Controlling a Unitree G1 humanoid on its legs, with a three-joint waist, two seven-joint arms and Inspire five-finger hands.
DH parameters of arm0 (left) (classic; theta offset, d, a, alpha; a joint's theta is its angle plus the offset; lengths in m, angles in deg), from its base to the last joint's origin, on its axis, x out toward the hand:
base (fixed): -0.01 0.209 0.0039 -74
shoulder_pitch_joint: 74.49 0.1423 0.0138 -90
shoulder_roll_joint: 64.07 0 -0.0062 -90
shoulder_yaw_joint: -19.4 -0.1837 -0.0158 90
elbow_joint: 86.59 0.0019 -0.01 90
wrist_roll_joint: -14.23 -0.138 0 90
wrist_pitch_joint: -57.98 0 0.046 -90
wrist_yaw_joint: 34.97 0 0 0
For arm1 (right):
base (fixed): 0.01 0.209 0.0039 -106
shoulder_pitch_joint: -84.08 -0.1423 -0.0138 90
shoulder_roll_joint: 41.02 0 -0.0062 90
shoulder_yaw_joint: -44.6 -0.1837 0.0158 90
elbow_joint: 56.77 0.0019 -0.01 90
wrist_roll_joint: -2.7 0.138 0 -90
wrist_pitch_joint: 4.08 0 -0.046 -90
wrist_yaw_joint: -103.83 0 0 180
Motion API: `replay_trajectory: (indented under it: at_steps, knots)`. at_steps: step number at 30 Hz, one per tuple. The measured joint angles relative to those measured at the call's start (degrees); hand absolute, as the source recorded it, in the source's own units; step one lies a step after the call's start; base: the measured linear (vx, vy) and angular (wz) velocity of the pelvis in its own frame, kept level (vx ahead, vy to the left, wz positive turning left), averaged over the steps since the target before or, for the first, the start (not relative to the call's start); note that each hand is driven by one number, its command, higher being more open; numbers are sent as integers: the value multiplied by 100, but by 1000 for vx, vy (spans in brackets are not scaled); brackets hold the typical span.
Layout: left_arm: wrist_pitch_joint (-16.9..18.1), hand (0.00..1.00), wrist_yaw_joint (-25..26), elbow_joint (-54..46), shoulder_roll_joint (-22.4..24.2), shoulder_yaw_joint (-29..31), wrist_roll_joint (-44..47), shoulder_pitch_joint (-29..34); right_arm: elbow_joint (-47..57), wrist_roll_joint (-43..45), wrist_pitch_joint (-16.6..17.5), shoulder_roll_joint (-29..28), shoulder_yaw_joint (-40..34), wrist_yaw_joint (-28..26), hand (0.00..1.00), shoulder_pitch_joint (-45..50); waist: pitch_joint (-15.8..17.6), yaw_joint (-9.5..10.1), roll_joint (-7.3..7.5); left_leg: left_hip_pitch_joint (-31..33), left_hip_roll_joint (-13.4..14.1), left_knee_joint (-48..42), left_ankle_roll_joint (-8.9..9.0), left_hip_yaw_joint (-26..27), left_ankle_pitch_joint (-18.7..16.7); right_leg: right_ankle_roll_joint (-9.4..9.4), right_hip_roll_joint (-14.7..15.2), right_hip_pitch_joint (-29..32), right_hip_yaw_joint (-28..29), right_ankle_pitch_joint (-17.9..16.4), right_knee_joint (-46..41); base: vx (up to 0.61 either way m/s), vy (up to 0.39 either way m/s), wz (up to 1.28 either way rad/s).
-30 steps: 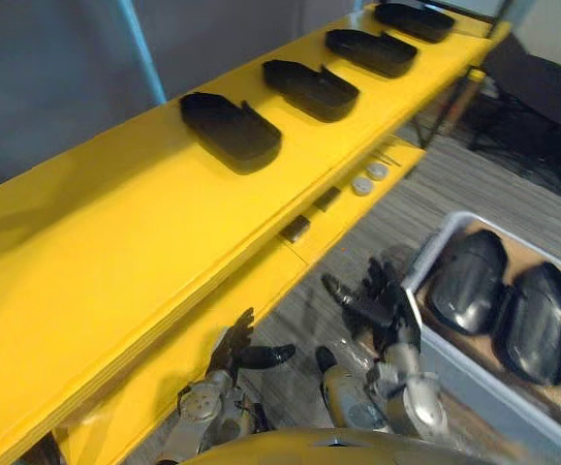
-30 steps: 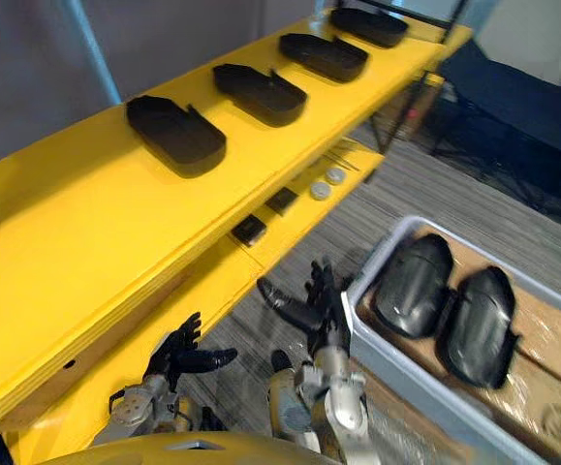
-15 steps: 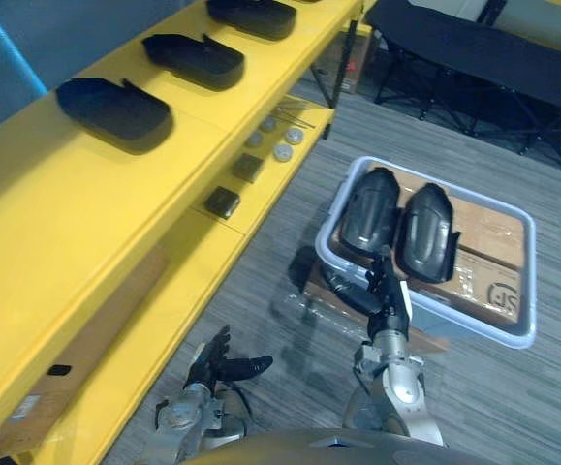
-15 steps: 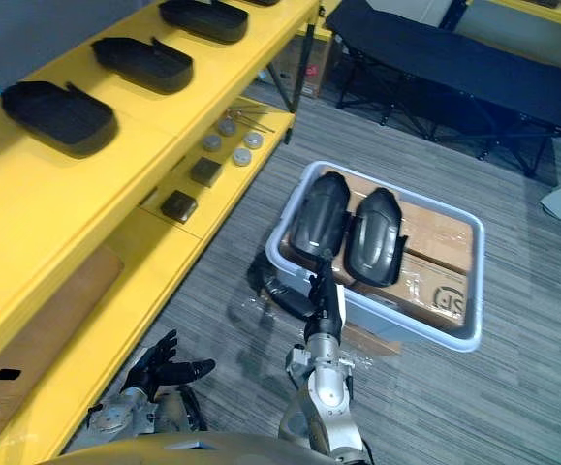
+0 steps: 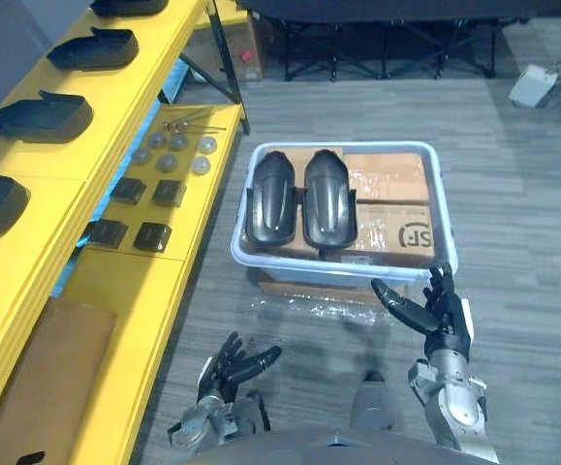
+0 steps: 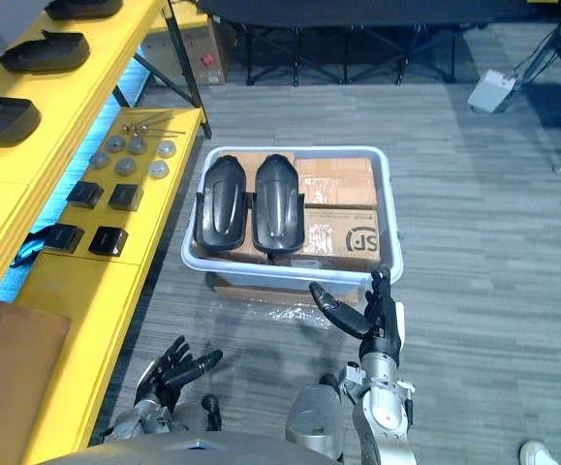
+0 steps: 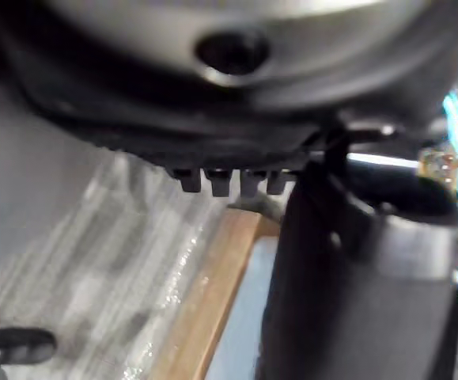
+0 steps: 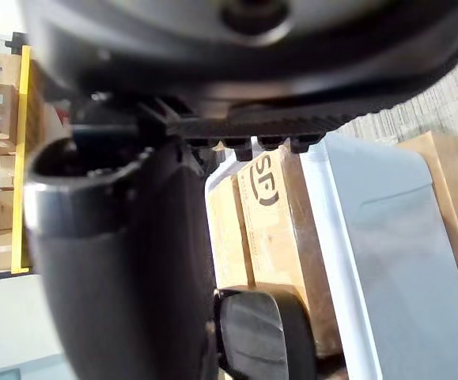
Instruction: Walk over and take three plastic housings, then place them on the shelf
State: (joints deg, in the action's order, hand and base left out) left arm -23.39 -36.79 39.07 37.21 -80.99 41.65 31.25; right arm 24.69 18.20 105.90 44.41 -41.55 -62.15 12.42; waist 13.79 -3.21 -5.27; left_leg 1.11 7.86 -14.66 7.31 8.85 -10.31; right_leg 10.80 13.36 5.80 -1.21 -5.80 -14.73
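Two black plastic housings (image 5: 301, 197) lie side by side in the left half of a pale blue-grey bin (image 5: 443, 254) on the floor, on top of cardboard boxes (image 5: 387, 205). One housing (image 8: 262, 332) also appears in the right wrist view. More black housings (image 5: 43, 115) rest on the top board of the yellow shelf (image 5: 23, 252) at the left. My right hand (image 5: 434, 315) hovers open just in front of the bin's near rim, fingers spread and empty. My left hand (image 5: 233, 363) hangs open low beside the shelf, holding nothing.
The shelf's lower board carries small black blocks (image 5: 128, 235) and round metal discs (image 5: 169, 155). A brown cardboard sheet (image 5: 43, 378) lies on its near end. Black folding frames (image 5: 377, 39) stand beyond the bin. A white object (image 5: 535, 85) lies on the grey carpet at the far right.
The camera has swung right, away from the shelf, so the bin now sits centred ahead. My right hand has shifted from the bin's left front corner to its right front. Both hands stay open.
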Motion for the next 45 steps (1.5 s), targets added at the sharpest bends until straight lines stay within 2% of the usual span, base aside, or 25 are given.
replay_trajectory:
  at_steps: [2, 5, 7, 9, 10, 12, 15, 20, 22, 23, 26, 27, 30, 32, 34, 35, 38, 42, 45]
  knots:
    - [23, 100, -105, 1, -40, 4, -129, -20, 13, -292, -7, -25, 26, 42, 100, -245, 41, 13, 62, 45, -60, 0, -35, 7, 22, 32, 51, -103, -16, 221, 341, -59, 129, -9]
    - [144, 100, -220, -114, -145, -56, -328, -111, 52, -600, -64, -17, -113, 353, 100, -864, 143, 132, 207, 190, -69, -18, -93, 65, 60, -15, 47, -121, -108, 621, 867, -95, 50, -12]
    - [138, 100, -41, -271, -191, -57, -107, -243, -54, -596, -348, 41, -369, 552, 100, -1395, 307, 186, 325, 345, -68, -126, -102, 20, 69, -33, 39, -203, -192, 855, 1154, -113, 12, 0]
    - [119, 100, 210, -497, -163, -51, 391, -346, -418, -554, -454, 77, -657, 781, 100, -1895, 563, 231, 437, 469, -64, -257, -93, -73, 51, -49, 37, -243, -276, 958, 1243, -154, 14, 15]
    - [114, 100, 304, -589, -129, -52, 461, -450, -782, -490, -492, 145, -912, 947, 100, -2215, 697, 319, 489, 608, -64, -364, -59, -166, -3, -68, 30, -226, -352, 1017, 1296, -131, 13, 20]
    - [113, 100, 373, -787, -86, -47, 347, -519, -1249, -295, -610, 284, -1246, 1287, 100, -2769, 915, 466, 515, 844, -67, -534, -49, -394, -16, -81, -1, -188, -513, 1079, 1310, -110, 7, 33]
    - [126, 100, 443, -963, -82, 18, 341, -537, -1388, -146, -878, 495, -1309, 1582, 100, -3349, 1084, 623, 523, 961, -72, -581, -43, -593, -9, -103, -53, -183, -620, 1140, 1379, -73, -12, 19]
    - [134, 100, 561, -964, -28, 238, 364, -574, -2384, -23, -1434, 1371, -1211, 1540, 100, -4691, 1164, 863, 386, 1242, -115, -628, -74, -856, 124, -106, -54, -85, -921, 1167, 1374, 16, -12, 23]
    - [152, 100, 586, -904, -30, 264, 366, -600, -2959, 188, -1589, 1731, -1152, 1310, 100, -5077, 1229, 988, 286, 1290, -135, -665, -79, -950, 130, -105, -40, -84, -1050, 1167, 1329, 21, 7, 24]
    - [166, 100, 657, -811, -18, 339, 380, -619, -3486, 346, -1693, 1999, -978, 1109, 100, -5428, 1290, 1094, 170, 1396, -146, -751, -70, -1119, 124, -109, -37, 0, -1233, 1163, 1185, -2, 8, 17]
    - [229, 100, 662, -650, -21, 389, 392, -645, -3891, 344, -1810, 2241, -807, 952, 100, -5803, 1412, 1192, 45, 1544, -157, -866, -69, -1238, 120, -130, -13, 158, -1401, 1145, 950, -35, 16, 12]
    - [260, 100, 665, -474, -21, 404, 390, -643, -4071, 339, -1933, 2364, -737, 883, 100, -5995, 1504, 1307, 0, 1607, -170, -948, -75, -1273, 107, -161, 22, 276, -1441, 1090, 768, -66, 29, 5]
    - [283, 100, 669, -352, -41, 449, 455, -644, -4493, 340, -2321, 2642, -502, 787, 100, -6307, 1534, 1444, -67, 1887, -236, -1220, -96, -1411, 62, -154, 91, 435, -1591, 958, 525, -96, 33, 20]
    - [300, 100, 665, -334, -59, 444, 520, -645, -4649, 343, -2464, 2686, -421, 714, 100, -6434, 1543, 1523, -86, 1969, -235, -1344, -112, -1415, 18, -154, 101, 529, -1601, 922, 448, -104, 32, 1]
    - [390, 100, 665, -248, -43, 395, 619, -648, -4730, 306, -2605, 2849, -326, 562, 100, -6476, 1556, 1580, -168, 2121, -246, -1545, -140, -1435, -47, -151, 134, 599, -1628, 888, 312, -105, 52, 0]
    - [417, 100, 667, -228, -45, 389, 619, -648, -4812, 281, -2680, 2969, -277, 435, 0, -6515, 1559, 1580, -194, 2234, -274, -1633, -154, -1463, -56, -139, 171, 689, -1645, 868, 223, -124, 76, 9]
    - [505, 100, 673, -102, -67, 366, 679, -663, -5028, 53, -2759, 3195, -201, 227, 0, -6685, 1579, 1598, -242, 2374, -343, -1699, -184, -1519, -42, -121, 244, 794, -1699, 876, 176, -90, 61, 10]
    - [504, 100, 767, 168, -103, 294, 850, -674, -5366, -867, -3321, 3561, -110, -75, 0, -6809, 1582, 1738, -253, 2463, -371, -1704, -195, -1588, -12, -118, 256, 824, -1805, 878, 185, -34, 32, 12]
    - [496, 100, 876, 298, -105, 268, 871, -672, -5576, -1378, -3890, 3763, -284, -187, 0, -7005, 1582, 1794, -253, 2479, -395, -1604, -157, -1703, 72, -126, 262, 796, -1931, 873, 183, 21, 0, 20]
